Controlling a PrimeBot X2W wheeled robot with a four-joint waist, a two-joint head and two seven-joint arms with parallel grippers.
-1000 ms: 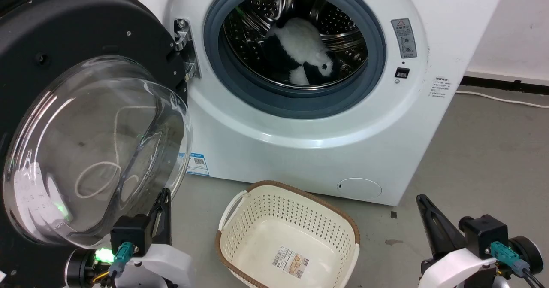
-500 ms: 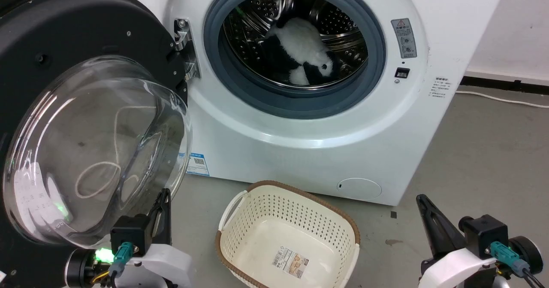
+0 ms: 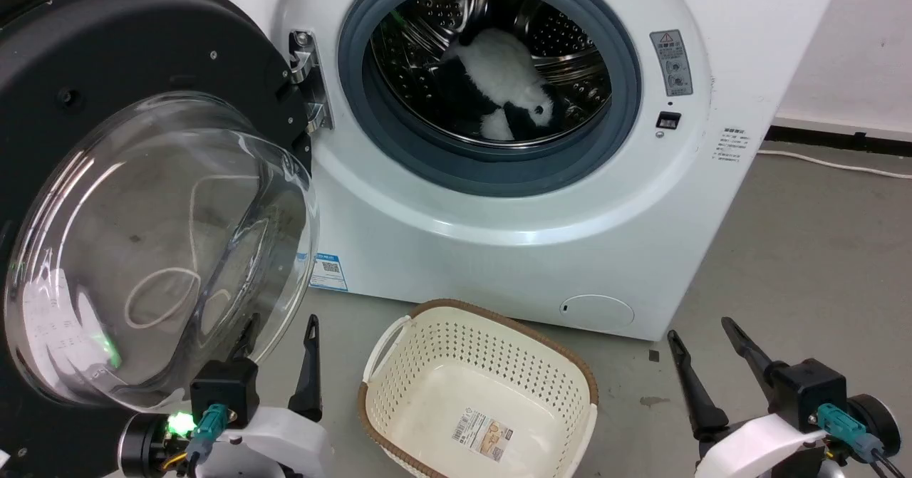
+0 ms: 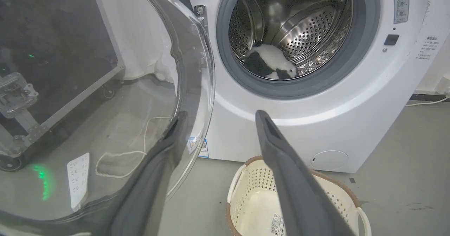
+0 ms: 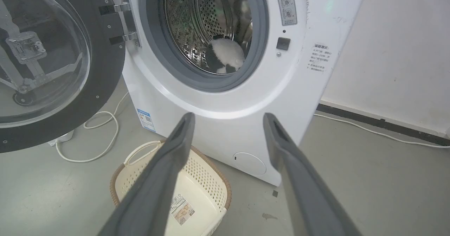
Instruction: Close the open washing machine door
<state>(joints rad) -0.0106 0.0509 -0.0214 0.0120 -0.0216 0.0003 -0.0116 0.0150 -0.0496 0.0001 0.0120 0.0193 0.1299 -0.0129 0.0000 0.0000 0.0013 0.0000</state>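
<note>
The washing machine door (image 3: 107, 36) stands swung wide open at the left, its clear glass bowl (image 3: 157, 250) bulging toward me; its hinge (image 3: 306, 79) joins it to the white washing machine (image 3: 499, 250). My left gripper (image 3: 281, 328) is open at the bowl's lower right edge, one finger showing through the glass. In the left wrist view the left gripper (image 4: 220, 114) straddles the bowl's edge (image 4: 207, 70), not closed on it. My right gripper (image 3: 700, 330) is open and empty at the lower right, apart from the washer (image 5: 228, 99). In its own wrist view the right gripper (image 5: 228, 115) faces that front, the door (image 5: 105, 70) off to the left.
A black-and-white plush toy (image 3: 499, 86) lies in the steel drum. A cream perforated basket (image 3: 399, 364) stands on the grey floor before the washer, between my grippers. A white cable (image 5: 102, 123) and power strip lie on the floor under the door. A wall stands at the right.
Both grippers have opened: each pair of fingers, together in the earlier frames, now stands spread apart. The door and the washer have not moved.
</note>
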